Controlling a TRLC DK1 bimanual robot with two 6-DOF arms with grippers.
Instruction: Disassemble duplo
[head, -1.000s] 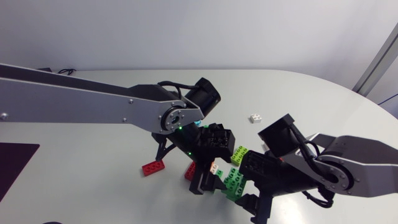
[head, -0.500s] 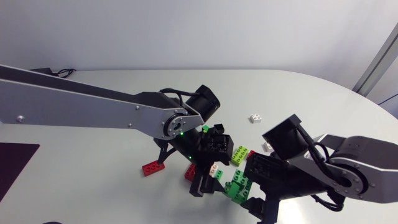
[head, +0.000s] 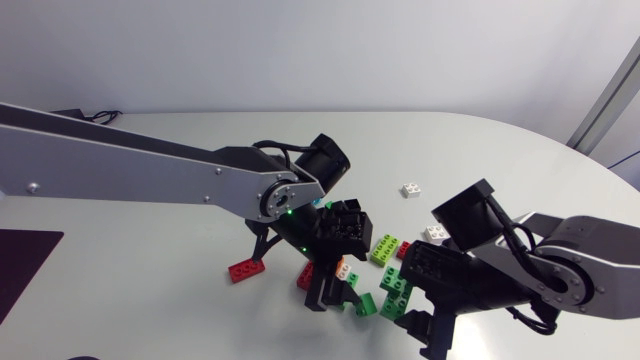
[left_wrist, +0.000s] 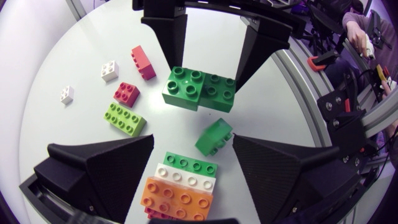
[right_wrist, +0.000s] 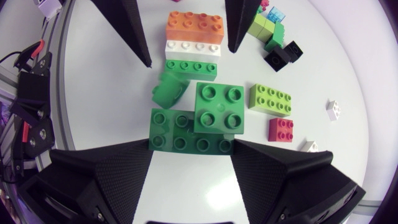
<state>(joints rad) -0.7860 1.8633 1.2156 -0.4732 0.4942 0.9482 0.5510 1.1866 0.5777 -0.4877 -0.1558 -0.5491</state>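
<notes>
A stack of green, white and orange bricks (left_wrist: 183, 183) (right_wrist: 194, 40) lies between the fingers of my left gripper (left_wrist: 193, 186) (head: 335, 285). One finger is against it and the other stands apart, so this gripper is open. My right gripper (right_wrist: 191, 168) (head: 410, 300) is shut on a dark green flat brick (right_wrist: 180, 137) with a brighter green square brick (right_wrist: 219, 109) (left_wrist: 185, 87) on top, held by the fingertips just right of the stack. A small green brick (left_wrist: 214, 137) (right_wrist: 168, 90) (head: 365, 303) is falling, tilted, between the two groups.
Loose pieces lie around: a red brick (head: 246, 269) left of the left gripper, a lime brick (head: 385, 248) and a small red one (head: 403, 248) behind the grippers, two white bricks (head: 411, 189) (head: 434, 233) further back right. Black, green and blue pieces (right_wrist: 277, 43) sit beside the left gripper.
My right gripper has drawn back to the right with the green bricks, away from the stack. The small green brick is now falling loose between them. The left gripper has barely moved.
</notes>
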